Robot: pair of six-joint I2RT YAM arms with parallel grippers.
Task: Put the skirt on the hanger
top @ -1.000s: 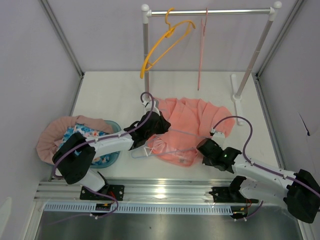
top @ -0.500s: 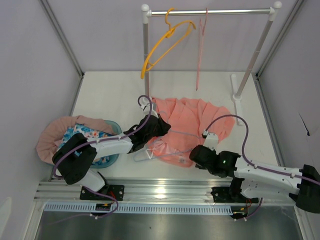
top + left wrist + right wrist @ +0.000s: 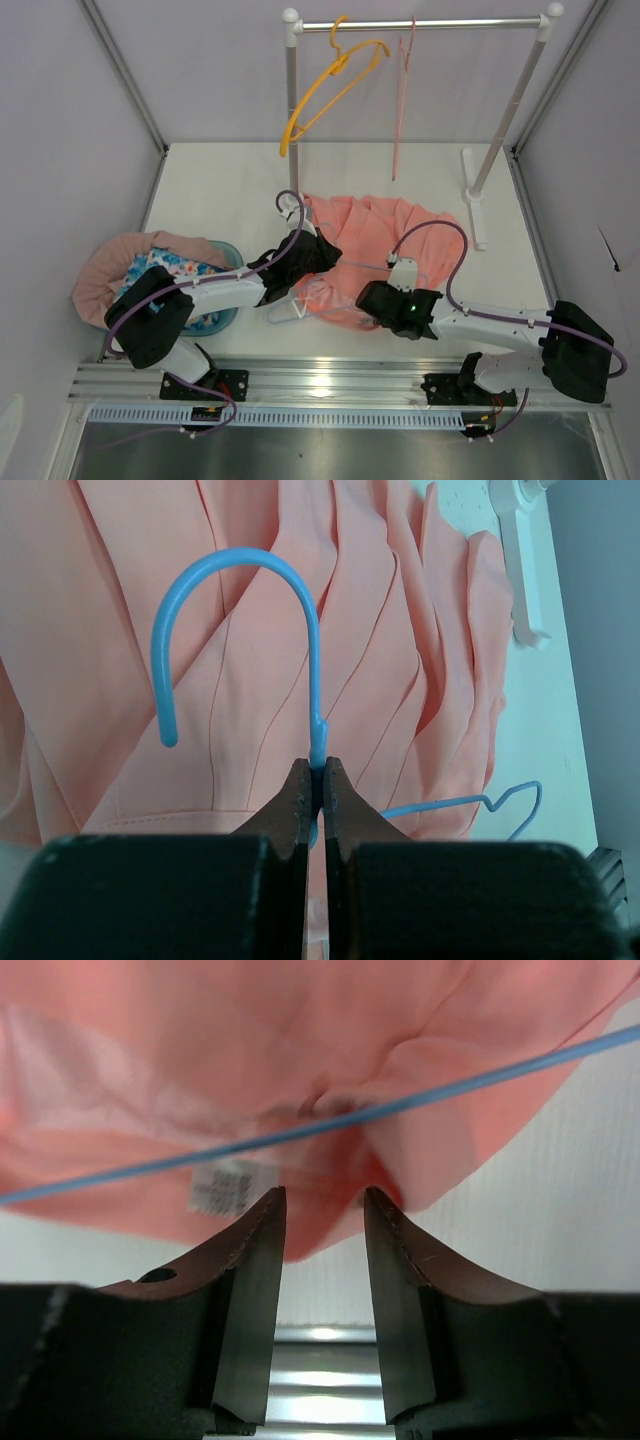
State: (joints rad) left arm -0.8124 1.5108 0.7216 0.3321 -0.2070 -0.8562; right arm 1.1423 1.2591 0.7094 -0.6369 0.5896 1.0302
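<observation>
Right pincer (image 3: 322, 1200) stands part-open with nothing between its dark fingers. Just ahead of its tips lies the near hem of the salmon-pink pleated fabric skirt (image 3: 200, 1060), where a small white label (image 3: 215, 1188) shows. A second ago this pincer was shut and lay off the skirt's right corner. It has since slid left along the hem and parted its jaws, which reads as letting go to take a fresh hold nearer the hanger.

The thin blue wire hanger (image 3: 317, 700) crosses the fabric just beyond the right pincer's tips. The left pincer (image 3: 318, 765) stays clamped on its neck, below the hook, which is held up above the pleats straight ahead. The skirt is spread on the white table (image 3: 220, 180) between and beyond both pincers and is not yet hung, so the threading step seems unfinished.

By count there are one skirt, two pincers and three hangers. The blue one is in the left pincer, while an orange plastic hanger (image 3: 335, 85) and a slim pink hanger (image 3: 398, 100) hang from the white clothes rail (image 3: 450, 22) far beyond both. One teal basket of clothes (image 3: 150, 270) sits to the left pincer's left.
</observation>
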